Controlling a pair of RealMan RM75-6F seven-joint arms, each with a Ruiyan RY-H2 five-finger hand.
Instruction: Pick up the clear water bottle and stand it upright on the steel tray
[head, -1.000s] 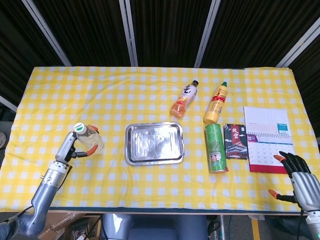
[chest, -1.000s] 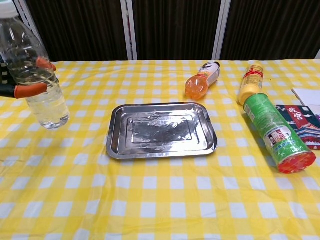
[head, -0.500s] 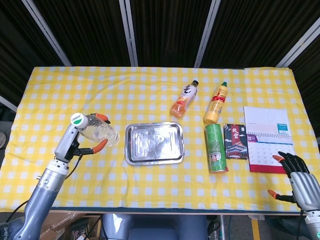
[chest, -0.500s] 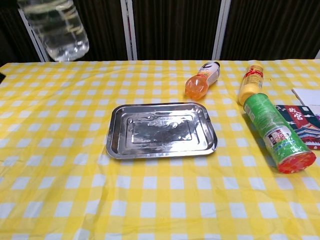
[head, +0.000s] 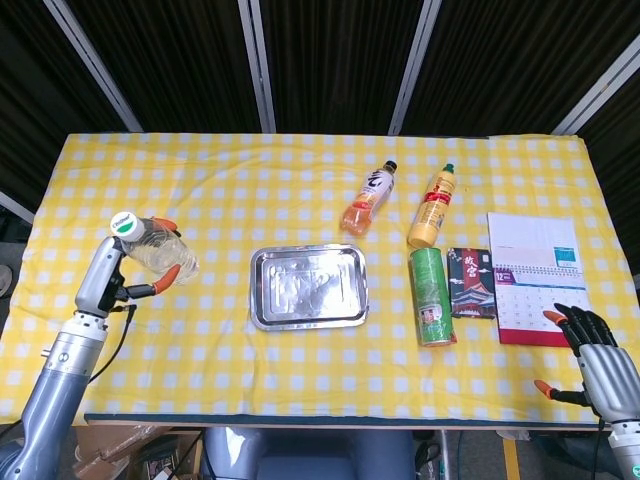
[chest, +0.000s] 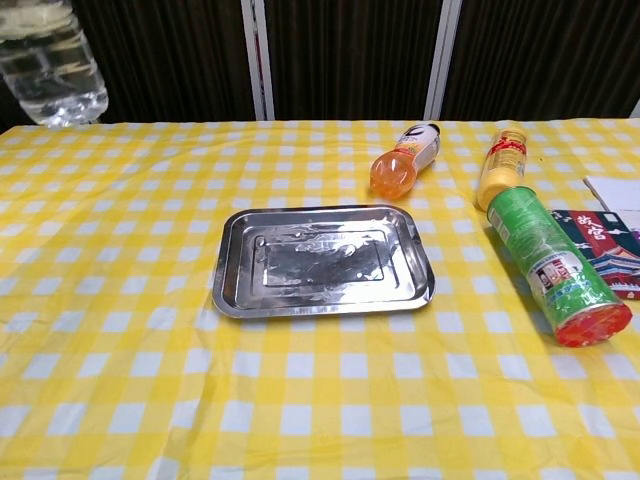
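Observation:
My left hand (head: 112, 272) holds the clear water bottle (head: 152, 248) in the air at the table's left side, well left of the steel tray (head: 308, 287). The bottle leans, its white-and-green cap pointing up and to the left. In the chest view only the bottle's lower part (chest: 52, 72) shows at the top left corner, high above the cloth; the hand itself is out of that frame. The steel tray (chest: 322, 260) lies flat with nothing on it. My right hand (head: 598, 355) rests at the table's front right corner with fingers spread, holding nothing.
An orange drink bottle (head: 368, 198) and a yellow bottle (head: 433, 207) lie behind the tray to the right. A green can (head: 432, 296) lies on its side right of the tray, beside a dark packet (head: 471, 282) and a calendar (head: 537, 275).
My left hand has lifted the bottle off the cloth and then drawn it back to the left, away from the tray. The right hand has stayed in place.

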